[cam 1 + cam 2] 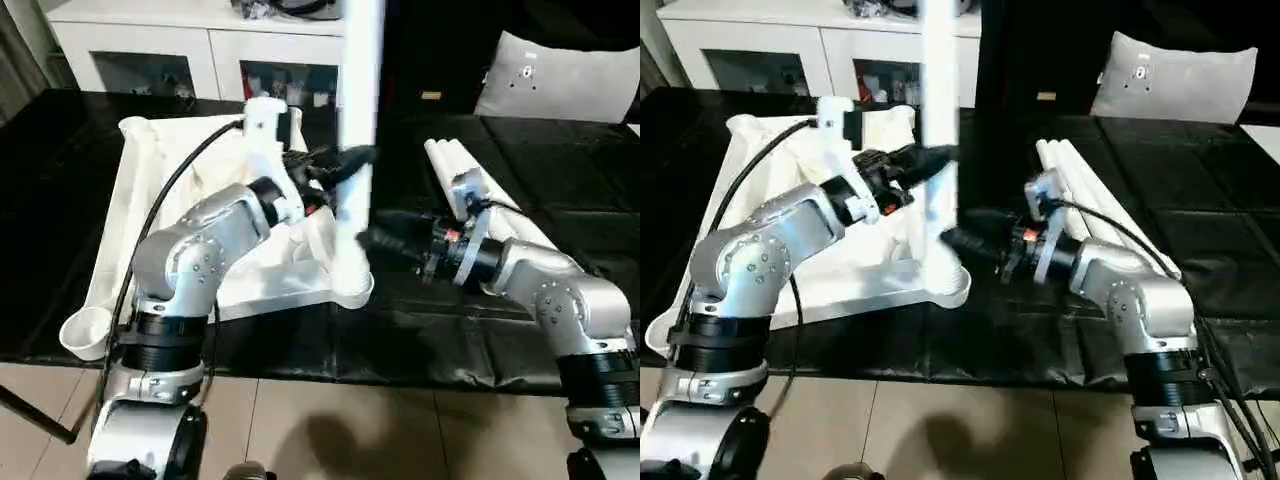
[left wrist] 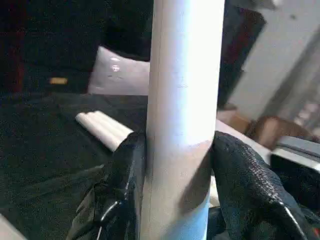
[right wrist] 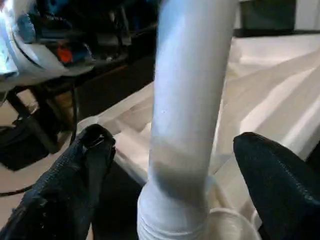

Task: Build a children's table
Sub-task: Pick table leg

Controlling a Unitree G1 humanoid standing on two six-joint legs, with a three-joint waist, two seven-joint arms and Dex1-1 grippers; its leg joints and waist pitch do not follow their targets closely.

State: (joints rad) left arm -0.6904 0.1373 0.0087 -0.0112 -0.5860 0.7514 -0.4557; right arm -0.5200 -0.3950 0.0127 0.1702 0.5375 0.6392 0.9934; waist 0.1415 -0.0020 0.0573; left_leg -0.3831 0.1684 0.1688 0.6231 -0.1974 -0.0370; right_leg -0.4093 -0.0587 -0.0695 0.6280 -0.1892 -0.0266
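Observation:
The white table top [image 1: 135, 175] lies upside down on the black mat, ribbed underside up. One white leg [image 1: 358, 80] stands upright in the top's near right corner socket [image 3: 227, 227]. My left gripper [image 1: 350, 165] is shut on that leg about halfway up, and both black fingers [image 2: 125, 175] press its sides. Lower down, my right gripper [image 1: 368, 240] is open. Its fingers [image 3: 80, 170] stand apart on either side of the leg's base without touching it. Loose white legs [image 1: 470, 170] lie side by side behind my right arm.
An open round socket [image 1: 88, 330] shows at the top's near left corner. A grey cushion [image 1: 555, 85] rests at the back right, and a white cabinet [image 1: 200, 50] with glass doors stands behind. A black cable [image 1: 165, 195] runs over my left arm. Tiled floor lies in front of the mat.

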